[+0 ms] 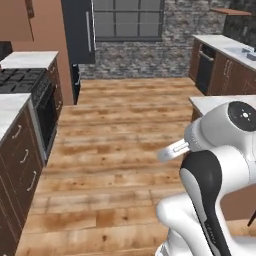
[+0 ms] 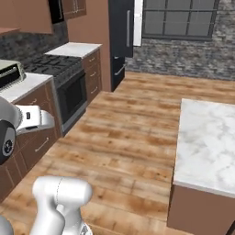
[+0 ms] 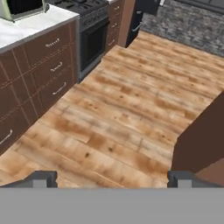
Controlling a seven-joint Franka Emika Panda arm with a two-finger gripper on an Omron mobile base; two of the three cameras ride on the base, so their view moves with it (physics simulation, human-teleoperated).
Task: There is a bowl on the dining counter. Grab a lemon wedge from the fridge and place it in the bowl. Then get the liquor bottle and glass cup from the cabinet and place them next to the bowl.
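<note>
- Kitchen w/ plank wood floor [image 1: 115, 150], grey stone back wall and a big gridded window [image 1: 127, 19]. Long run of brown drawers w/ silver handles [image 3: 39, 74] along one side, black stove [image 2: 69, 87] set into it.
- Fridge [image 2: 121, 27] = tall black unit at far end past the stove, beside the window; grey vertical handle visible. Upper doors look open. It's well apart from the robot, w/ open floor between.
- Dining counter [image 2: 206, 137]: white veined marble slab on brown base, close on the robot's right. The part in view is bare; can't spot the bowl on it. Lemon wedge presumably inside the fridge, can't confirm.
- Gripper [image 3: 112, 179]: hand view looks down at the floor, the two dark finger tips stand far apart at the bottom, nothing between them. Fingers wide, empty.
- Arm is folded up over the base, hand pointing out and down.
- Stage, my read: very early, approach to fridge not done, nothing fetched.
- Risks from here:
  - base cutting too close to the dining counter's corner or the drawer run on the way, since the lane between them isn't wide
  - stopping too near the fridge, so the open door gets in the arm's way
  - grabbing the handle off-centre, fingers slip, door stays shut
  - wedge is tiny, so easy to pinch badly and drop it on the way back
</note>
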